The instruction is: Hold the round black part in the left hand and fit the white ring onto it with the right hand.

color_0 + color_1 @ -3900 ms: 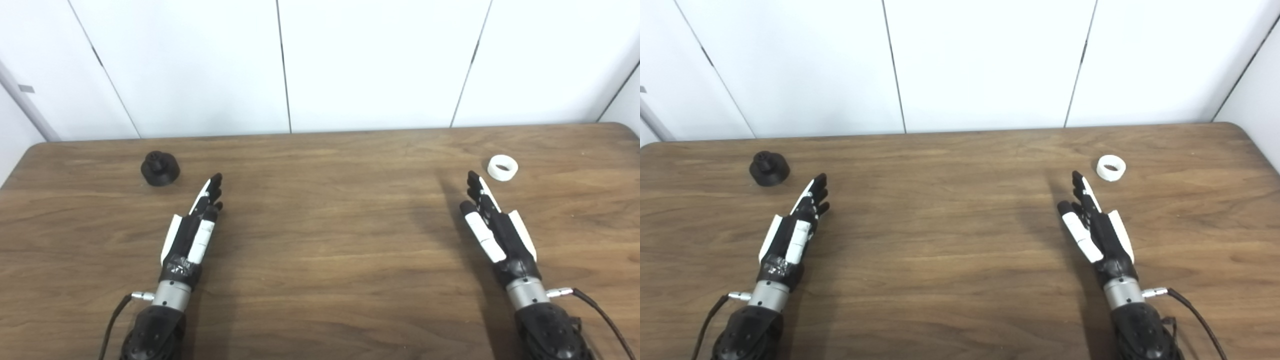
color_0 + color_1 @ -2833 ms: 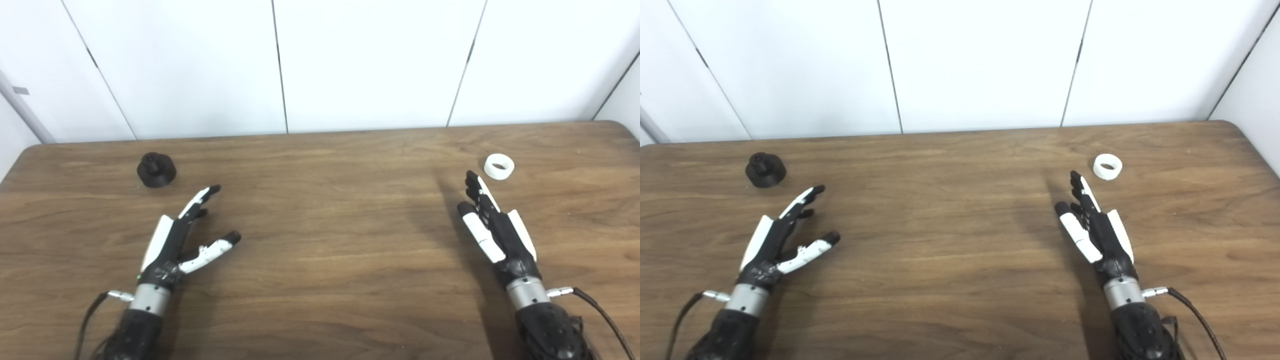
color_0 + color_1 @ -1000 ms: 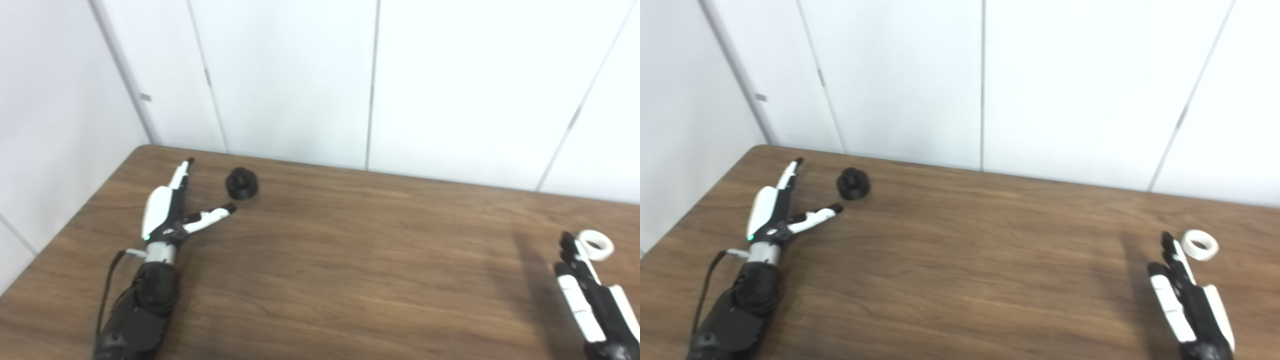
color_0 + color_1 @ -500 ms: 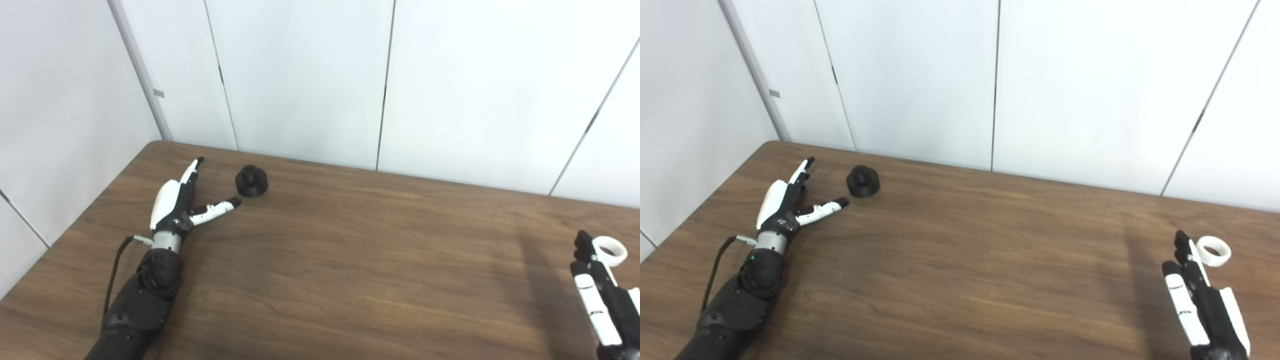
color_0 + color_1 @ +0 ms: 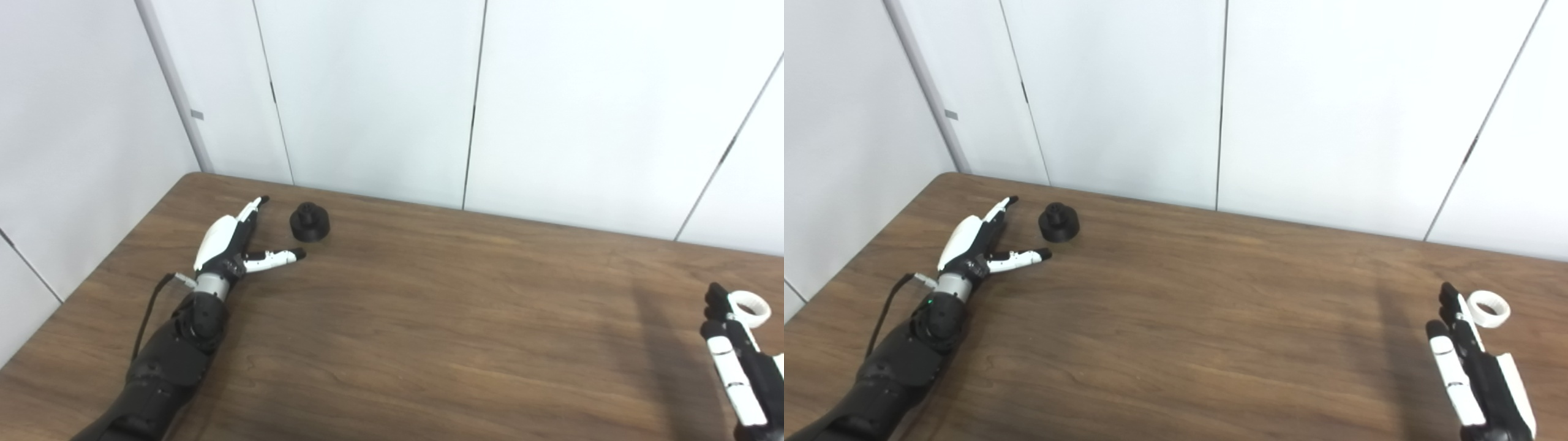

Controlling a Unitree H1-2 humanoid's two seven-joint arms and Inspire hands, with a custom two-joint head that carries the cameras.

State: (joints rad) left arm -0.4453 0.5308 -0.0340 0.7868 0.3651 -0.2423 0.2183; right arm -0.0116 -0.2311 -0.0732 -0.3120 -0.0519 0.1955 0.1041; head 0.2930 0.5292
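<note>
We reach: left robot hand (image 5: 236,248) released beside the round black part (image 5: 310,223); next, clasp it. Right robot hand (image 5: 1473,373) released.

Legible markings: none. We find no text, label, brand, number or sign that can be read on any surface in either eye view.
</note>
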